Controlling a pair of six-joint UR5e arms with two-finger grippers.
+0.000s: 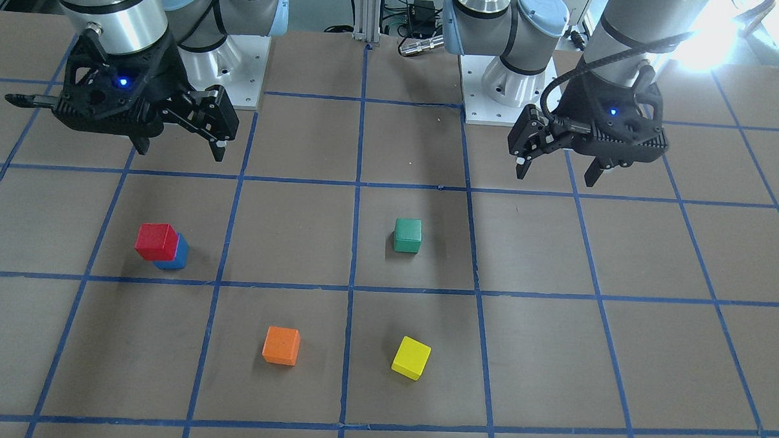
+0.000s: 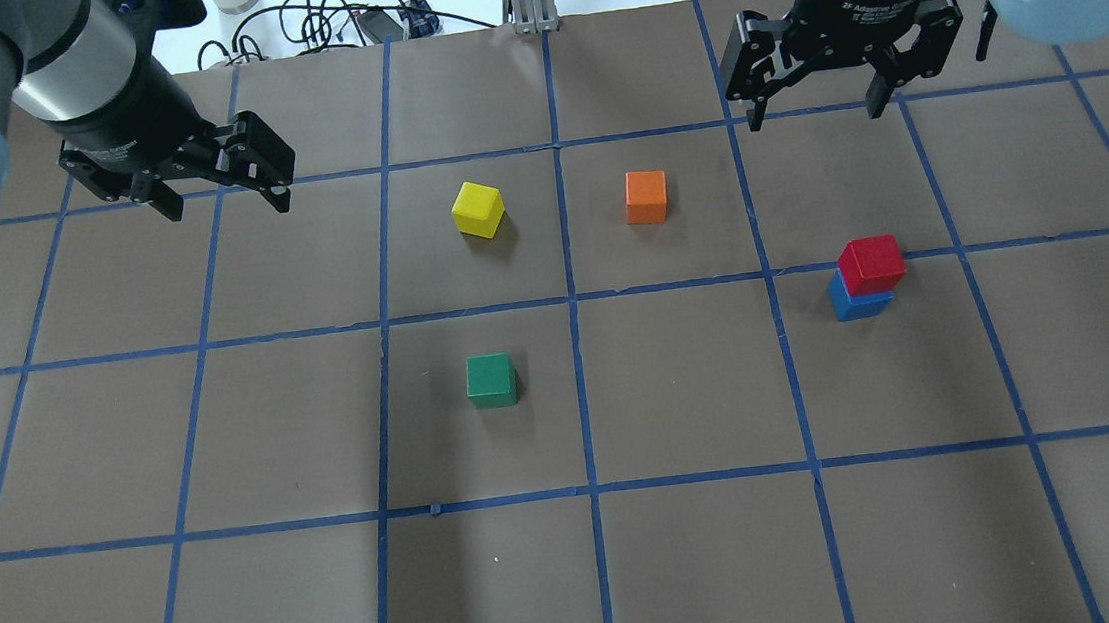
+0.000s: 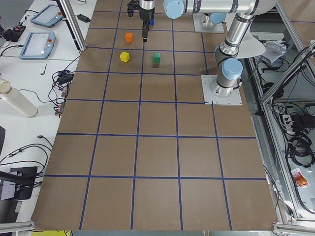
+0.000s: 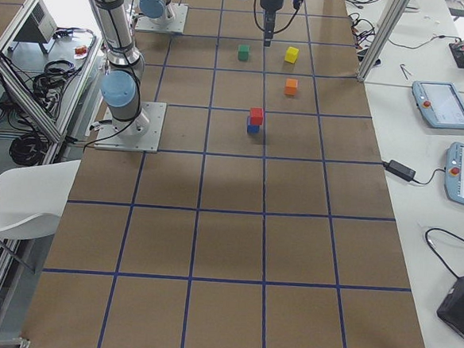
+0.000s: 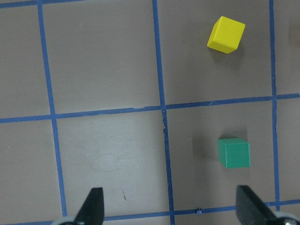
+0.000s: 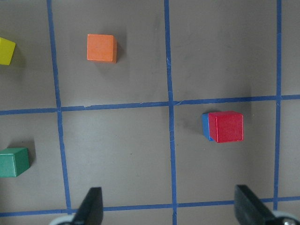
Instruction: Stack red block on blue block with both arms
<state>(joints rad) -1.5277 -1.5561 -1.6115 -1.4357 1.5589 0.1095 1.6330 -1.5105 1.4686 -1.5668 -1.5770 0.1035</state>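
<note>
Red block (image 2: 872, 264) sits atop blue block (image 2: 855, 305) at 6 o'clock overhead from the nearer right gripper (image 2: 818, 108), and we note its fingers and those of left gripper (image 2: 226, 205) spread, empty.

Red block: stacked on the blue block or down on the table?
Stacked: the red block sits on top of the blue block, slightly offset to one side.

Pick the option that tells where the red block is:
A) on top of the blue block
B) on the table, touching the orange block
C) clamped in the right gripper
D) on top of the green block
A: the red block rests on the blue block, slightly offset, while the right gripper hangs open and empty, apart from the stack.
</note>
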